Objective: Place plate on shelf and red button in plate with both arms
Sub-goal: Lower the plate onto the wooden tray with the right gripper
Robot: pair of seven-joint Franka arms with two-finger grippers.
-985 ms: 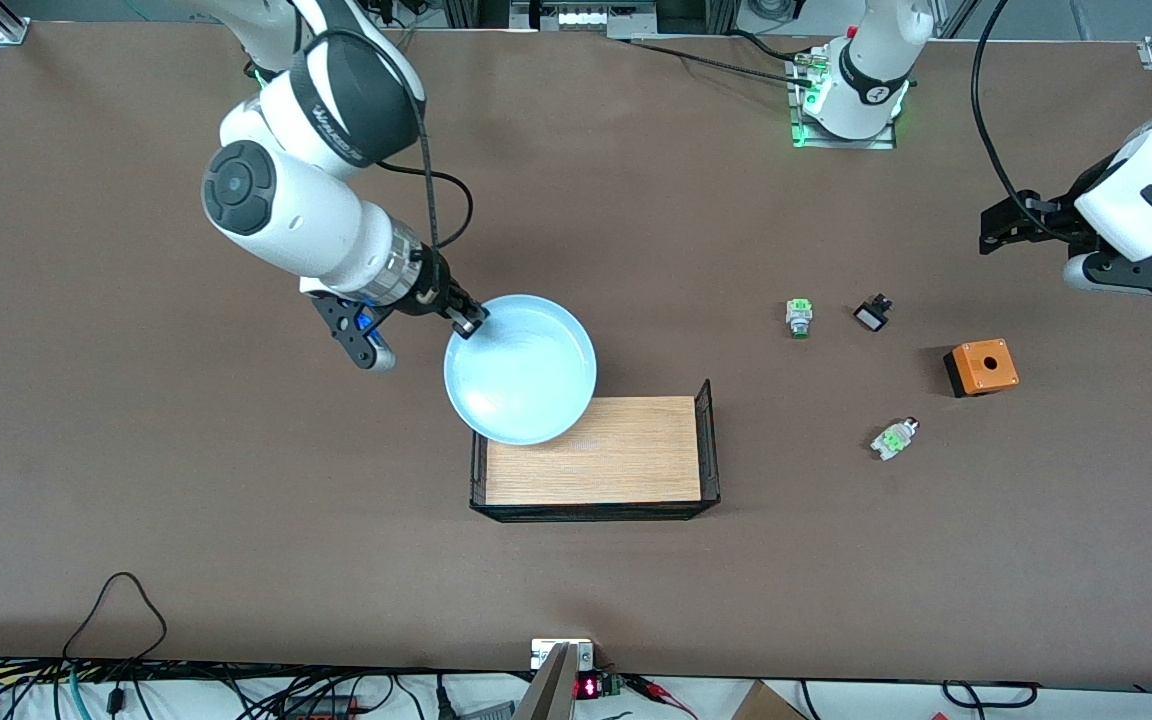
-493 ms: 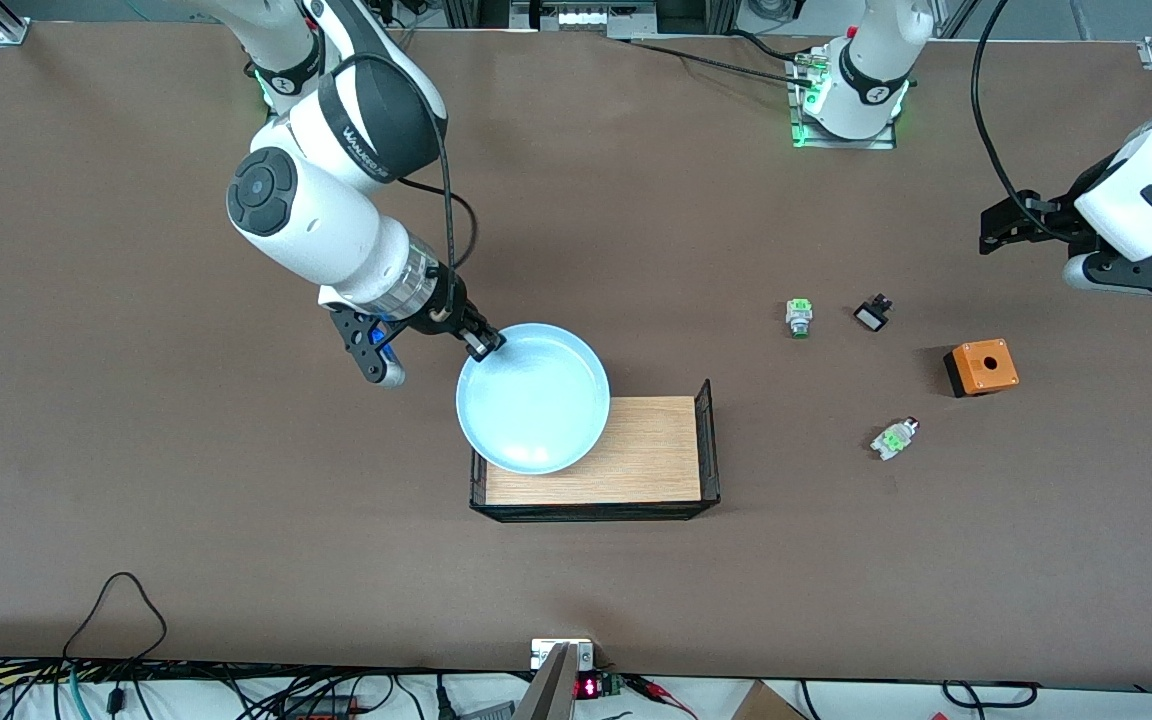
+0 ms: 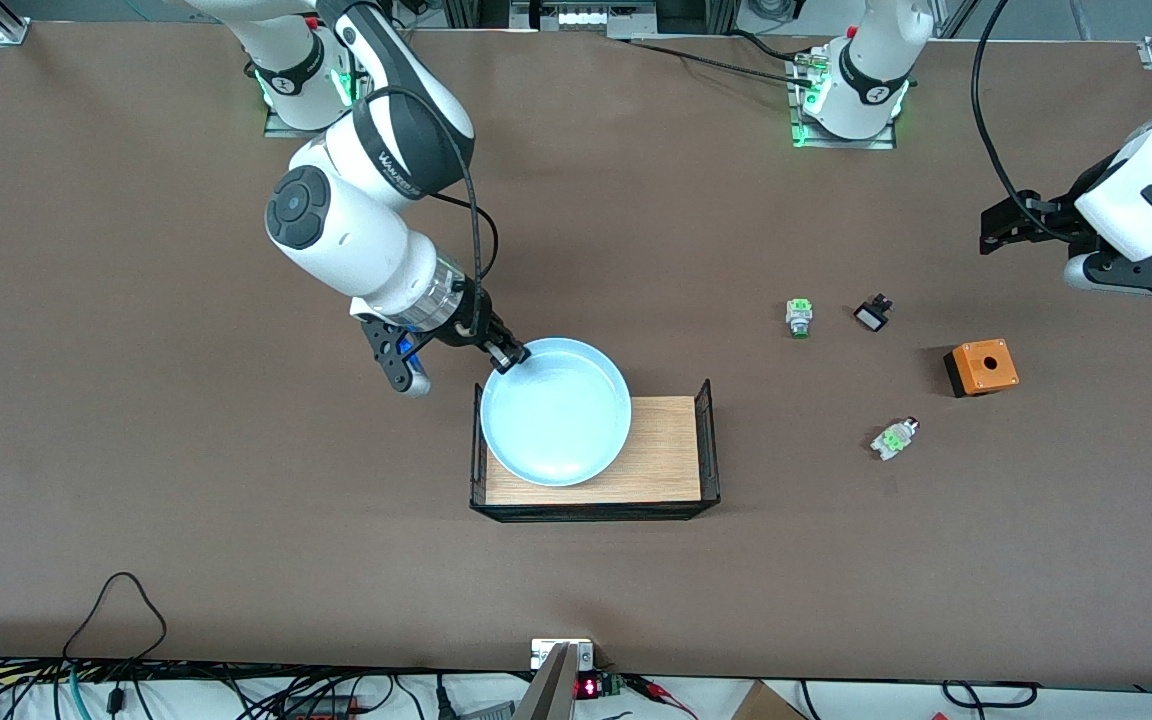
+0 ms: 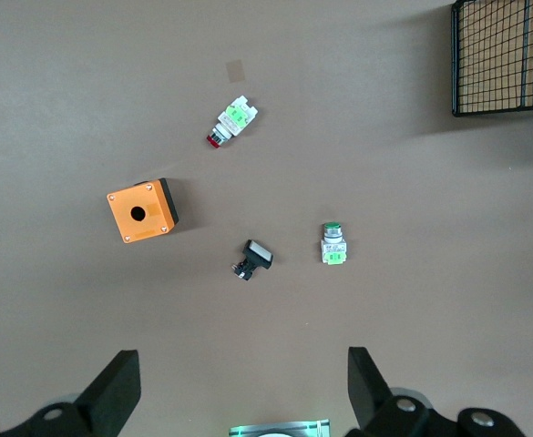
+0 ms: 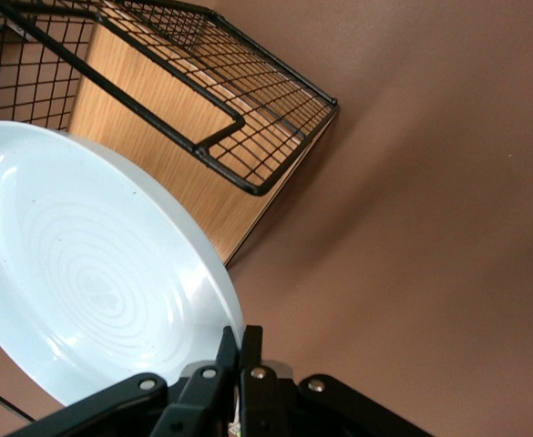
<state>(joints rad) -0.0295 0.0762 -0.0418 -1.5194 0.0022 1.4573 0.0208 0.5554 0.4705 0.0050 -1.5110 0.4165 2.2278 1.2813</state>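
Observation:
My right gripper (image 3: 508, 357) is shut on the rim of the pale light-blue plate (image 3: 556, 412) and holds it over the wooden tray with black mesh ends (image 3: 681, 455). In the right wrist view the plate (image 5: 84, 264) hangs above the tray (image 5: 170, 109), its rim pinched at my gripper (image 5: 243, 341). The red button (image 3: 894, 437) lies on the table toward the left arm's end, nearer the front camera than the orange box. It also shows in the left wrist view (image 4: 231, 120). My left gripper (image 4: 243, 387) is open and empty, waiting high above the switches; it also shows in the front view (image 3: 998, 230).
An orange box with a hole (image 3: 981, 367) sits near the red button. A white-green switch with a green cap (image 3: 799, 317) and a black switch with a white face (image 3: 872, 315) lie farther from the front camera. Cables run along the table's near edge.
My right arm has carried the plate toward the front camera and the left arm's end, from beside the tray to over its wooden floor. The left arm has not moved.

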